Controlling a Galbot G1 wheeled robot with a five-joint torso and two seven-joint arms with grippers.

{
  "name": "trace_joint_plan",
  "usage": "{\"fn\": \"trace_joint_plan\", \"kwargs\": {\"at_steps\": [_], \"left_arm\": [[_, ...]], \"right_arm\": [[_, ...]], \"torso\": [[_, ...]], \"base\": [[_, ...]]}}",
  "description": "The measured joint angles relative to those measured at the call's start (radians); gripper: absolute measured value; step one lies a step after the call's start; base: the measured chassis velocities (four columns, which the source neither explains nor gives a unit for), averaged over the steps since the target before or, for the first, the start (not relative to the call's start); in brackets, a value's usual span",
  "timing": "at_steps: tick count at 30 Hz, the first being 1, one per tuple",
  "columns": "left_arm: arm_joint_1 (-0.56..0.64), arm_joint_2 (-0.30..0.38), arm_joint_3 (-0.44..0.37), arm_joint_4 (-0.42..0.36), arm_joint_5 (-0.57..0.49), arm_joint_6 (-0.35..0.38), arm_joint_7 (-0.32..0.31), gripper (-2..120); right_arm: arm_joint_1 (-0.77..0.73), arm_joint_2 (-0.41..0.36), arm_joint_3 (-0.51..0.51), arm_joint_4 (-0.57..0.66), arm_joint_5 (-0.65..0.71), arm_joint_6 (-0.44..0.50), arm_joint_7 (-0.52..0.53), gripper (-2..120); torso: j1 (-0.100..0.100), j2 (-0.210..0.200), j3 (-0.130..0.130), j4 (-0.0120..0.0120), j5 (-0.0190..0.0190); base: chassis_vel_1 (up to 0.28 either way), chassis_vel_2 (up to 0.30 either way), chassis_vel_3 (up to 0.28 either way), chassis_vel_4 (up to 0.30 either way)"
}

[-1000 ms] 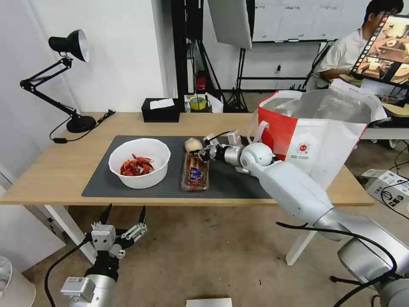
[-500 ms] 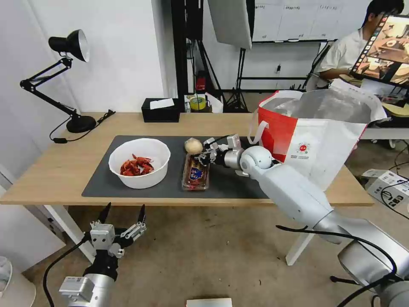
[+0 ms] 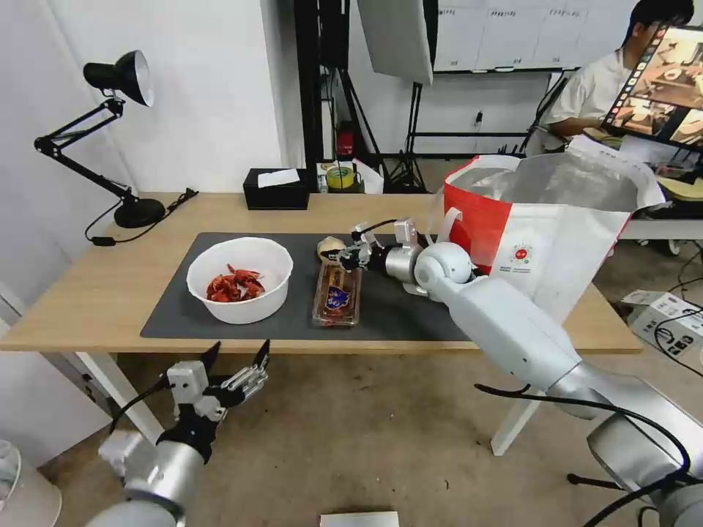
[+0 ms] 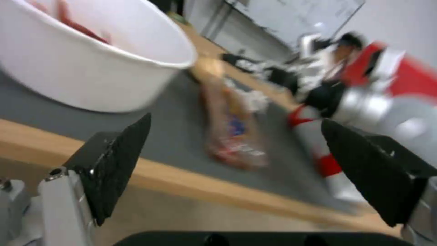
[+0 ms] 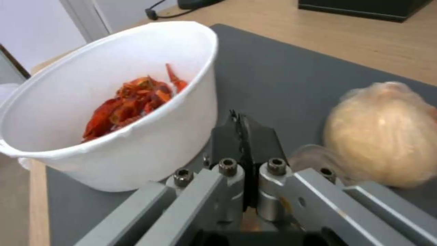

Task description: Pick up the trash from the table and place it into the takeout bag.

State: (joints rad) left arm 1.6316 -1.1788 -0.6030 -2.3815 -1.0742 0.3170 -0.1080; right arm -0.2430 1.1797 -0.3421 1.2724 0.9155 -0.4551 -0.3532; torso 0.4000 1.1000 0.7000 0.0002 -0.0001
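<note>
Right gripper: my fingers pressed together, empty, over the mat, beside the beige wrapped ball.
Left gripper: my fingers spread, below the table's near edge.
Bowl: left on the mat, red shells inside.
Clamshell tray: right of the bowl.
Takeout bag: far right, open.

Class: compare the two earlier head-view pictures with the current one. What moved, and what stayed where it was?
The right gripper shifted away from the robot and slightly left over the mat, from above the clamshell tray to beside the beige wrapped ball, jaws shut and empty. The left gripper, open below the table edge, rose and tilted right. The bowl, tray, ball and takeout bag stayed put.
</note>
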Motion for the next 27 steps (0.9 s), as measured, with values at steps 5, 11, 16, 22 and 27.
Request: {"fn": "trace_joint_plan", "kwargs": {"at_steps": [5, 11, 16, 22, 27], "left_arm": [[-0.100, 0.054, 0.010, 0.036, -0.237, 0.032, -0.012, 100], [-0.211, 0.114, 0.050, 0.146, -0.367, 0.085, -0.019, 100], [-0.294, 0.154, 0.068, 0.203, -0.415, 0.115, -0.018, 100], [-0.419, 0.185, 0.086, 0.274, -0.518, 0.190, -0.038, 100], [-0.458, 0.180, 0.112, 0.299, -0.542, 0.226, -0.051, 100]], "right_arm": [[-0.004, -0.003, -0.008, 0.009, 0.014, 0.002, 0.014, 0], [0.003, 0.000, -0.020, 0.001, 0.056, 0.003, 0.036, 0], [0.015, 0.005, -0.023, -0.014, 0.080, 0.006, 0.051, 0], [0.044, 0.013, -0.035, -0.024, 0.105, 0.006, 0.064, 0], [0.063, 0.016, -0.041, -0.035, 0.114, 0.006, 0.067, 0]], "torso": [[0.000, 0.000, 0.000, -0.0005, 0.0000], [0.000, 0.000, 0.000, 0.0000, -0.0001], [0.000, 0.000, 0.000, -0.0001, 0.0001], [0.000, 0.000, 0.000, -0.0002, 0.0001], [0.000, 0.000, 0.000, 0.0000, 0.0002]], "base": [[0.000, 0.000, 0.000, 0.000], [0.000, 0.000, 0.000, 0.000], [0.000, 0.000, 0.000, 0.000], [0.000, 0.000, 0.000, 0.000], [0.000, 0.000, 0.000, 0.000]]}}
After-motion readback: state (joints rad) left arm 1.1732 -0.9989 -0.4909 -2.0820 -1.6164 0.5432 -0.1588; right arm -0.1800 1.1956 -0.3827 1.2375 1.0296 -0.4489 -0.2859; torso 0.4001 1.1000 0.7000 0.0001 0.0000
